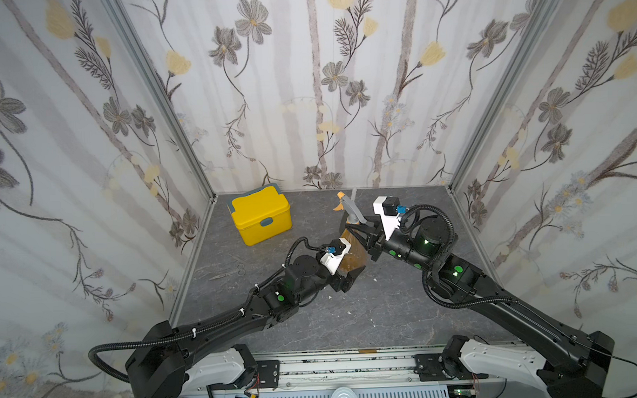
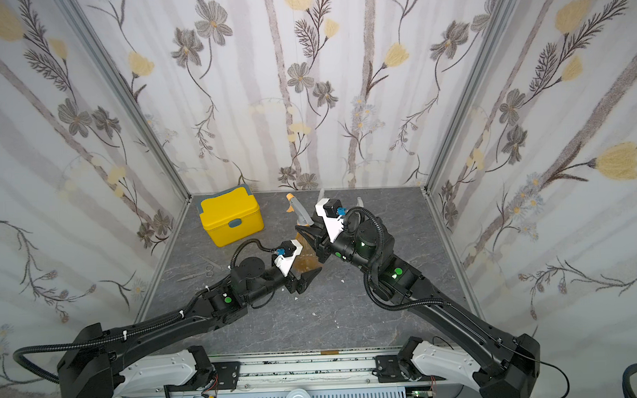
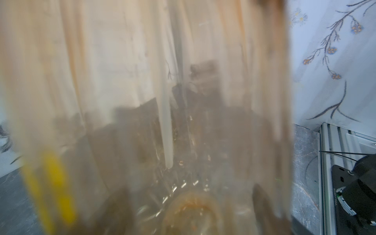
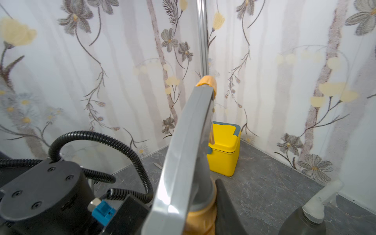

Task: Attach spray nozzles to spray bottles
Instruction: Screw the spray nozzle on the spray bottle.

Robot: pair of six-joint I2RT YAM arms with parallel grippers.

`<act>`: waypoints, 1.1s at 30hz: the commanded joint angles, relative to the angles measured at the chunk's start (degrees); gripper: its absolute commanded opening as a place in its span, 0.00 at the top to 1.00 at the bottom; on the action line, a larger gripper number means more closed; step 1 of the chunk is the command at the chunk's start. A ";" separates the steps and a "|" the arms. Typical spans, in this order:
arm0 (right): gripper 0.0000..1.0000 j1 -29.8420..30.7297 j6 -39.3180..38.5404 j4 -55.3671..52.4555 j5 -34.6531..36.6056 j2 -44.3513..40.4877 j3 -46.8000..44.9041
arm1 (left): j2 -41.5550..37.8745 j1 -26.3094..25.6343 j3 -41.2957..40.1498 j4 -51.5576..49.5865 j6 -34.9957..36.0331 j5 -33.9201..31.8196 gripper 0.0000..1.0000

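Grip on the collar is the weak point. The right gripper (image 1: 364, 230) is closed narrowly about the orange collar of the nozzle (image 1: 351, 210), and one black finger (image 4: 225, 203) lies against that collar in the right wrist view. The left gripper (image 1: 349, 266) is clamped nearly fully open on the lower body of the amber bottle (image 1: 354, 255), which leans slightly. Bottle and nozzle sit on the right-arm side of the yellow box (image 1: 261, 218), nearer the robot than it.

The dip tube (image 3: 167, 132) runs down inside the bottle, so the nozzle sits at the neck. Thread engagement cannot be told.

Risks, as judged:
- Cross-threading, if the collar turns while the bottle leans off its axis.
- The smooth, tapered bottle turning with the collar in the left jaws, so nothing tightens.
- The right fingers slipping on the small collar.
- The right wrist knocking the grey bottle (image 4: 301, 221), which stands beyond it from the yellow box.
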 commanded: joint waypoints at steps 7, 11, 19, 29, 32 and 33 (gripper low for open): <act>0.87 11.41 3.72 -12.43 34.10 7.30 2.80 | -1.02 -0.18 0.31 14.31 3.53 -2.40 0.24; 0.87 15.68 5.01 -11.55 42.86 9.64 3.98 | -1.23 -0.16 0.11 14.72 3.70 -3.39 0.24; 0.85 20.99 5.04 -10.63 54.90 12.85 7.36 | -1.41 -0.07 -0.23 15.40 3.75 -4.91 0.24; 0.76 23.32 3.61 -11.56 55.46 13.17 10.82 | -1.41 -0.13 -0.36 15.51 3.86 -4.91 0.24; 0.73 23.76 3.11 -11.48 55.40 12.11 10.92 | -1.33 -0.08 -0.40 15.38 3.88 -4.91 0.24; 0.72 23.94 2.92 -11.53 55.27 11.86 11.00 | -1.36 -0.11 -0.37 15.35 3.88 -4.91 0.24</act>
